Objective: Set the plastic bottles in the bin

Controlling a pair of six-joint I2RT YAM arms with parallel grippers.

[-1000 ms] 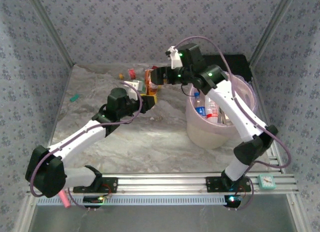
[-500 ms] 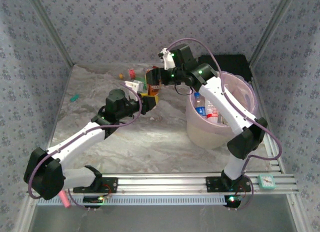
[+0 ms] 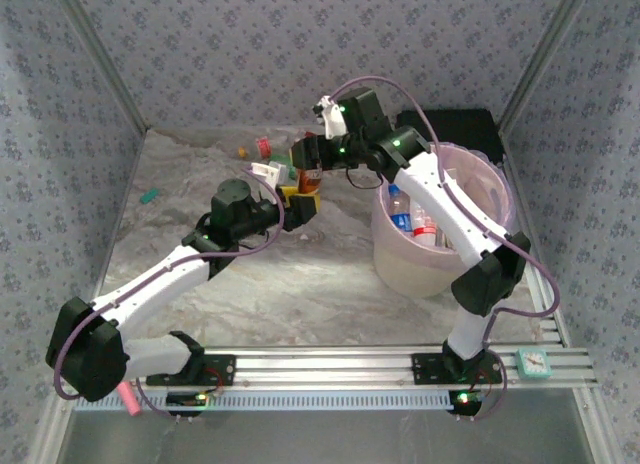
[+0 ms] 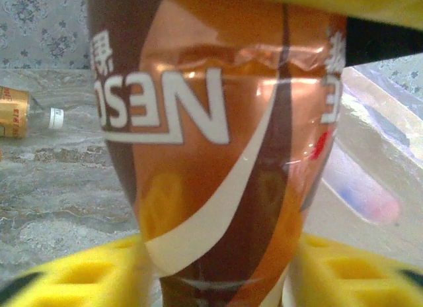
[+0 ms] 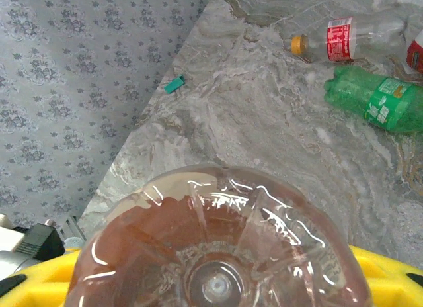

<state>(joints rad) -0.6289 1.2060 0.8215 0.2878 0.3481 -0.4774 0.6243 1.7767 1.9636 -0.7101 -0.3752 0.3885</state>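
Hanging near the tabletop's (image 3: 190, 184) far edge, a brown-labelled bottle (image 4: 218, 155) is being grasped by the right gripper (image 3: 310, 156), the left gripper's (image 3: 298, 199) hold impossible to tell; several bottles (image 3: 412, 224) are lying in the bin (image 3: 400, 272), while a green bottle (image 5: 373, 98) and a red-labelled bottle (image 5: 344, 39) are awaiting collection

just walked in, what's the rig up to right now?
Both arms meet at one brown-labelled bottle over the far middle of the table. The left claw straddles its body, the right claw its base; which one bears it I can't tell. The bin by the right arm already holds several bottles. A green bottle and a red-labelled clear bottle lie on the table.
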